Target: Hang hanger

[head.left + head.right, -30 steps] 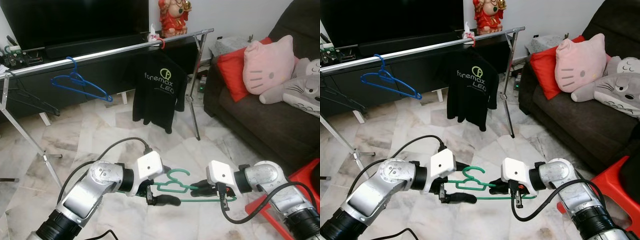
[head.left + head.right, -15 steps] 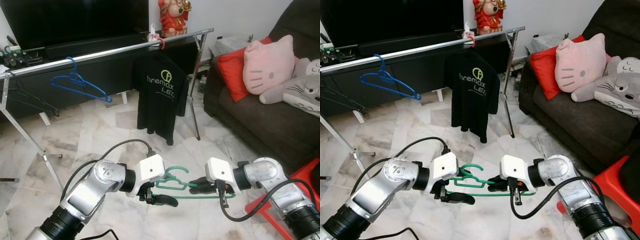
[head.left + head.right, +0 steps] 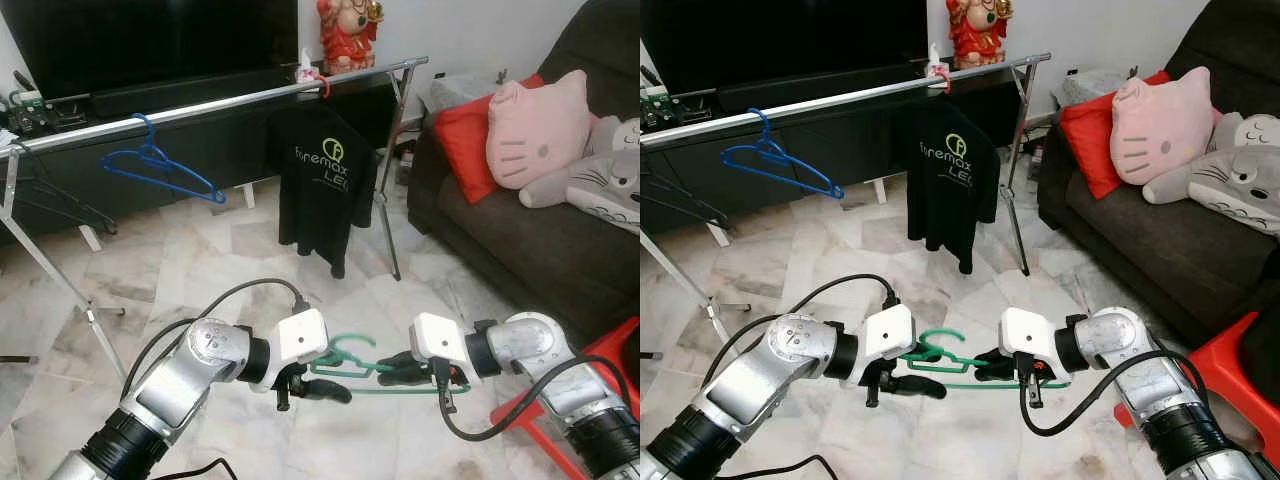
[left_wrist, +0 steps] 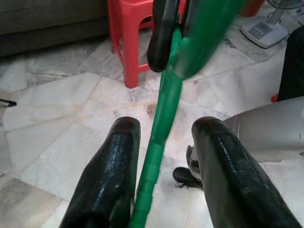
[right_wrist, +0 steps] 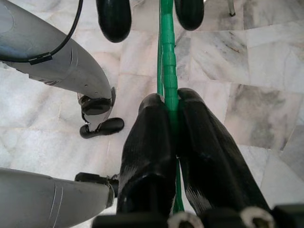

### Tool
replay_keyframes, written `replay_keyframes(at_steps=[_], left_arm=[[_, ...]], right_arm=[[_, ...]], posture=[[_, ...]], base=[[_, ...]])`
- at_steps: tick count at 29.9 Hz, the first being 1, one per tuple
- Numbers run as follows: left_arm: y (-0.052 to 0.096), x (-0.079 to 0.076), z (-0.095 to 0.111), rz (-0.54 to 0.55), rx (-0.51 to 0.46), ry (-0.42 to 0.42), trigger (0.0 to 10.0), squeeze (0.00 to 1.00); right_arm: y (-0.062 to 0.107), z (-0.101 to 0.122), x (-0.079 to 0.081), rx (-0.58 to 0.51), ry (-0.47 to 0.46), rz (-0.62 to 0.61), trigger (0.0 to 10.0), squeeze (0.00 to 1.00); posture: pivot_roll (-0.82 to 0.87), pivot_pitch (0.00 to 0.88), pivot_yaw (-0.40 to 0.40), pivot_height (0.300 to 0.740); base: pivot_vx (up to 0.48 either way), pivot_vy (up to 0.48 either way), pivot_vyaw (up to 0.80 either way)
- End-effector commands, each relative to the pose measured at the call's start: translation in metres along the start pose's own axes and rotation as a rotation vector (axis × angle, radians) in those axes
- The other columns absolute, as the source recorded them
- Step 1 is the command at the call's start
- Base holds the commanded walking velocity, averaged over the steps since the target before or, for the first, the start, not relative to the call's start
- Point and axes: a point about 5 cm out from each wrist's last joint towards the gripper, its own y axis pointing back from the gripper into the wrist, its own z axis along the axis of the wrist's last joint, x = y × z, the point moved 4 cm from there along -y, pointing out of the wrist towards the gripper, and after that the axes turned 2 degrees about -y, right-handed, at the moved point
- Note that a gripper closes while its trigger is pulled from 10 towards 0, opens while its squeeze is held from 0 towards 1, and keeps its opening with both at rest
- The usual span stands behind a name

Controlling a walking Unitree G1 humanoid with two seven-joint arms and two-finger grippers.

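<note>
Black shirt (image 3: 322, 182) (blue hanger (image 3: 160, 166) alongside)

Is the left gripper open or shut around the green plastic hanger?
Open. The left gripper has both black fingers apart, with the green plastic hanger running between them untouched.

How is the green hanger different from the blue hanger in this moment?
The green hanger is low over the floor, clamped by the right gripper, with the open left gripper around its bar; the blue hanger hangs free on the metal rail. The green one lies roughly level; the blue one hangs tilted. Both are bare.
</note>
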Motion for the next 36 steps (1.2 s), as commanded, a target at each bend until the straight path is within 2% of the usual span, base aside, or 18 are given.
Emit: replay_keyframes(at_steps=[1, 23, 24, 25, 26, 33, 36], left_arm=[[0.002, 0.002, 0.001, 0.004, 0.008, -0.028, 0.0, 0.00], [0.011, 0.012, -0.004, 0.048, 0.024, -0.018, 0.0, 0.00], [0.012, 0.012, -0.004, 0.049, 0.024, -0.018, 0.0, 0.00], [0.012, 0.012, -0.004, 0.049, 0.024, -0.018, 0.0, 0.00], [0.012, 0.012, -0.004, 0.049, 0.023, -0.017, 0.0, 0.00], [0.012, 0.011, -0.006, 0.048, 0.028, -0.014, 0.0, 0.00], [0.012, 0.014, -0.013, 0.069, 0.075, -0.044, 0.0, 0.00]], right_arm=[[0.001, 0.005, -0.002, -0.012, 0.012, -0.006, 10.0, 0.00], [0.000, 0.003, -0.001, -0.022, -0.018, -0.012, 10.0, 0.01], [0.000, 0.003, -0.001, -0.023, -0.023, -0.009, 10.0, 0.15], [0.000, 0.003, -0.001, -0.023, -0.023, -0.009, 10.0, 0.15], [0.000, 0.002, 0.001, -0.026, -0.043, 0.000, 10.0, 1.00], [0.001, 0.001, 0.003, -0.029, -0.048, 0.006, 10.0, 1.00], [0.001, -0.001, 0.004, -0.024, -0.052, 0.007, 10.0, 1.00]], posture=[[-0.03, 0.000, -0.035, 0.716], [-0.03, 0.000, -0.038, 0.716], [-0.03, 0.000, -0.038, 0.716], [-0.03, 0.000, -0.038, 0.716], [-0.03, 0.000, -0.038, 0.716], [-0.03, 0.000, -0.038, 0.716], [-0.03, 0.000, -0.038, 0.716]], base=[[0.000, 0.000, 0.00], [0.000, 0.000, 0.00], [0.000, 0.000, 0.00], [0.000, 0.000, 0.00], [0.000, 0.000, 0.00], [0.000, 0.000, 0.00], [0.000, 0.000, 0.00]])
